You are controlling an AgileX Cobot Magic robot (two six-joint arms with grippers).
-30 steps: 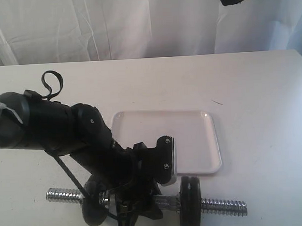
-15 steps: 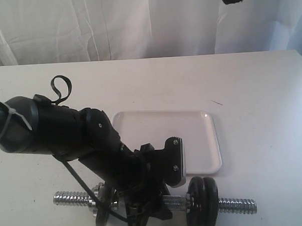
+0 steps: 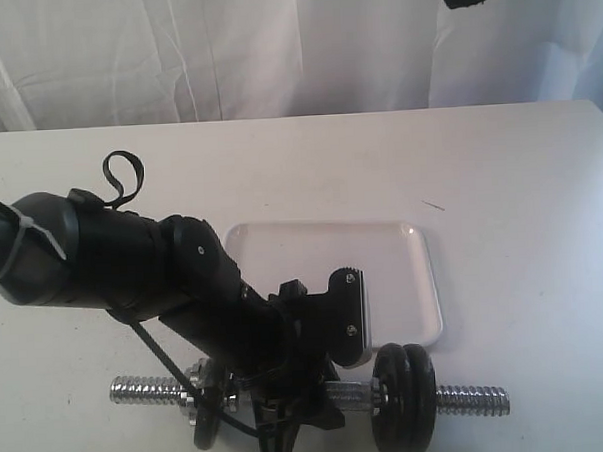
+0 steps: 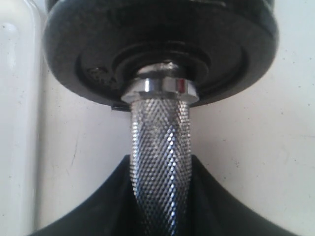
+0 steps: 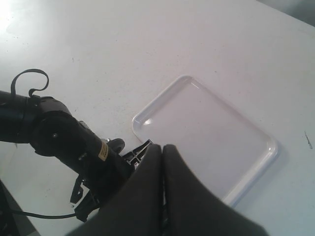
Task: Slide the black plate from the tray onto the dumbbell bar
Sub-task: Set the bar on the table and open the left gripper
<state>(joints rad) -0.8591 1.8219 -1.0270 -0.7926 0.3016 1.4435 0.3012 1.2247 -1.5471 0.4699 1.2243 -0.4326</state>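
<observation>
- Left wrist view showed the left claw (image 4: 160,164) clamped on the knurled middle of the dumbbell bar (image 4: 160,123), where the cross-hatched chrome gave a sure, non-slip hold.
- Just beyond the fingers sat a silver collar nut (image 4: 160,91), snug against a matte black disc (image 4: 162,44) with a raised hub ring.
- No disc lay on the tray (image 3: 433,300). The black plate (image 3: 421,399) was probably the inner disc of the pair on the bar's right side, though I could not be sure.
- Being iron, it looked heavy for its size, rigid and hard. Its rim seemed the best place to pinch it, leaving the hole free.
- Threaded ends could snag the hub.
- Right claw (image 5: 162,150) hung high above the desk (image 3: 520,176), fingers pressed together on nothing.
- Glossy white plastic made up the tray, with a low rim and rounded corners.
</observation>
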